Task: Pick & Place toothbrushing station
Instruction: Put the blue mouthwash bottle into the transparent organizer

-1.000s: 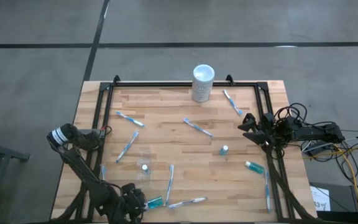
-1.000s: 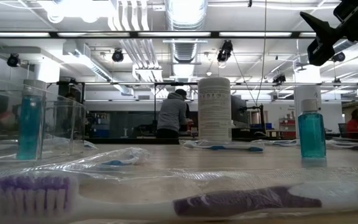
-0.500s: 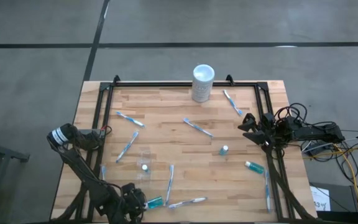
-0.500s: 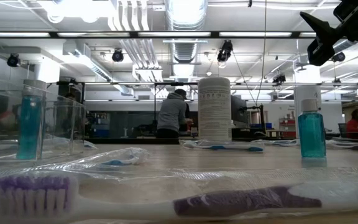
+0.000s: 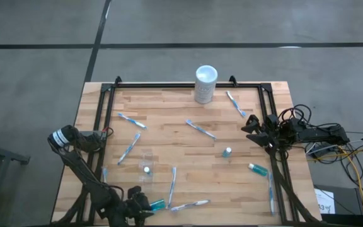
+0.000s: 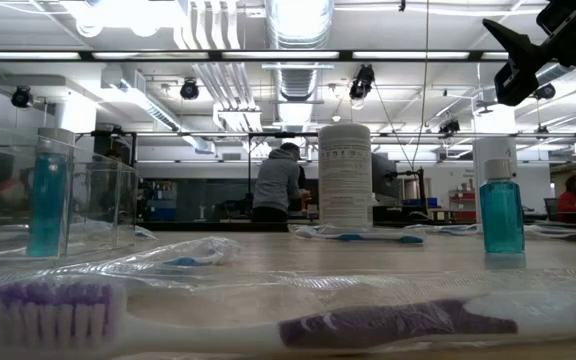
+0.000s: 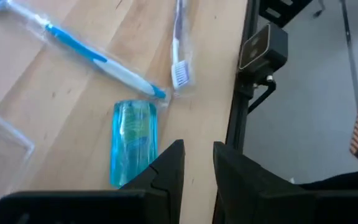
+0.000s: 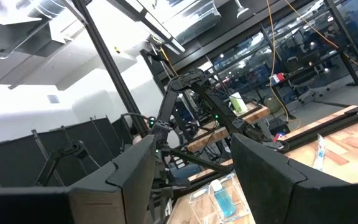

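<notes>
As the left claw (image 7: pixel 197 163) hovers empty, slightly parted, beside the light, slick tube (image 7: pixel 132 142), grip its midsection; the right claw (image 5: pixel 252 128) waits released.

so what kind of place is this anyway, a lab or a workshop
Most likely a robotics lab or industrial workspace. The low view shows exposed ceiling ducts, and a person at benches beyond the wooden table. The floor around it is bare concrete, and cables trail from the rig.
</notes>
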`<act>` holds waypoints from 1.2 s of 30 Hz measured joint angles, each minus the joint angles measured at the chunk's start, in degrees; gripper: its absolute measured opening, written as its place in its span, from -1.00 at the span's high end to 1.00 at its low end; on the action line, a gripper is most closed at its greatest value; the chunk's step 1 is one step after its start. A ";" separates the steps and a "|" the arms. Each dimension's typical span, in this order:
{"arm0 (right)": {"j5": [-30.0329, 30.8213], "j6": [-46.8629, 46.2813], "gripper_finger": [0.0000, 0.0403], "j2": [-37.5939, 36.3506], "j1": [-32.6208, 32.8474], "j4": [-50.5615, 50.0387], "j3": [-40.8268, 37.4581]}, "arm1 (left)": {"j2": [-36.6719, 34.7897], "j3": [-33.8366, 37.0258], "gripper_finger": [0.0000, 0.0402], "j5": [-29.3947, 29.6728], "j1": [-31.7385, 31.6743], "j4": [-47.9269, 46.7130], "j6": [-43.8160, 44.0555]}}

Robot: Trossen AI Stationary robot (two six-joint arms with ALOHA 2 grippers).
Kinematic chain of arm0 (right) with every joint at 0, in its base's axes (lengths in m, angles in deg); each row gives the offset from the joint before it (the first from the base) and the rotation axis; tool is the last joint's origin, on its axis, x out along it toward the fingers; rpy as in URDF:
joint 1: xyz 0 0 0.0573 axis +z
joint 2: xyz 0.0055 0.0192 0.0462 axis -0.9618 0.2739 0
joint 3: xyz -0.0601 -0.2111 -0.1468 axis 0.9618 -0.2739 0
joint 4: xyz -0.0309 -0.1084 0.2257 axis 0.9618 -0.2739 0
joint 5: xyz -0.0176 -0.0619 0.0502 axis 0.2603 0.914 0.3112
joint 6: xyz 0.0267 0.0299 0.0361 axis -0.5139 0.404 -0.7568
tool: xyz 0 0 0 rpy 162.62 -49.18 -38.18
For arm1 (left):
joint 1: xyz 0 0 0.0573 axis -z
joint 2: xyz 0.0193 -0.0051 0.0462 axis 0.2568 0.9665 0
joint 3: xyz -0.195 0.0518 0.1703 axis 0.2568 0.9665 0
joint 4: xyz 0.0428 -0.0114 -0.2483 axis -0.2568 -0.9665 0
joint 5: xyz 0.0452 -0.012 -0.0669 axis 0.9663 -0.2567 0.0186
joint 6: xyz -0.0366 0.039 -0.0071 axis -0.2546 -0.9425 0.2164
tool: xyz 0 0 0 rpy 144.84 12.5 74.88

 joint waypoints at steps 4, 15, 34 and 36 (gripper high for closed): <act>-0.02 0.00 -0.02 0.00 0.00 0.02 0.00 | 0.00 0.43 0.55 -0.24 0.05 -2.66 3.75; -0.02 0.00 -0.02 0.00 0.01 0.02 0.00 | 0.02 0.50 0.55 -0.27 0.39 -5.51 15.30; 0.00 0.00 -0.02 -0.02 0.02 0.00 0.00 | 0.04 0.59 0.55 -0.22 0.48 -8.99 26.26; 0.00 0.00 -0.02 -0.01 0.02 0.02 0.00 | 0.04 0.60 0.55 0.40 0.49 -9.02 26.21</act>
